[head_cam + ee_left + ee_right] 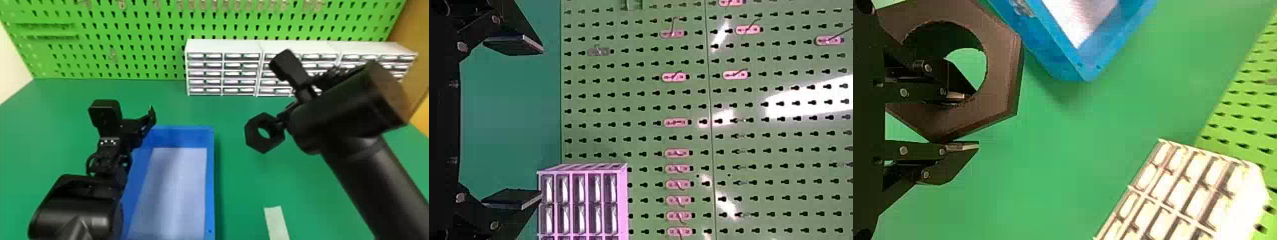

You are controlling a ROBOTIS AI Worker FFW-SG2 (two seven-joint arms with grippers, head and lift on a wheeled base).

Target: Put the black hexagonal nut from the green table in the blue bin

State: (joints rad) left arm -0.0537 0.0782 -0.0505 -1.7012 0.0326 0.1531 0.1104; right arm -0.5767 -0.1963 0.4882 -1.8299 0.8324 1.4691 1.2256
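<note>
Nut [252,135] hangs above the table [237,191], right of the bin [210,178]; the right gripper [971,120] pinches its wall, one finger through the hole, likely for secure carrying. The left gripper [541,123] is wide apart, probably unneeded.

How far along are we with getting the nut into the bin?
Done: the nut is up off the table. In hand: the right gripper grips its rim, to the right of the bin. Left to do: carry it over the bin and release.
</note>
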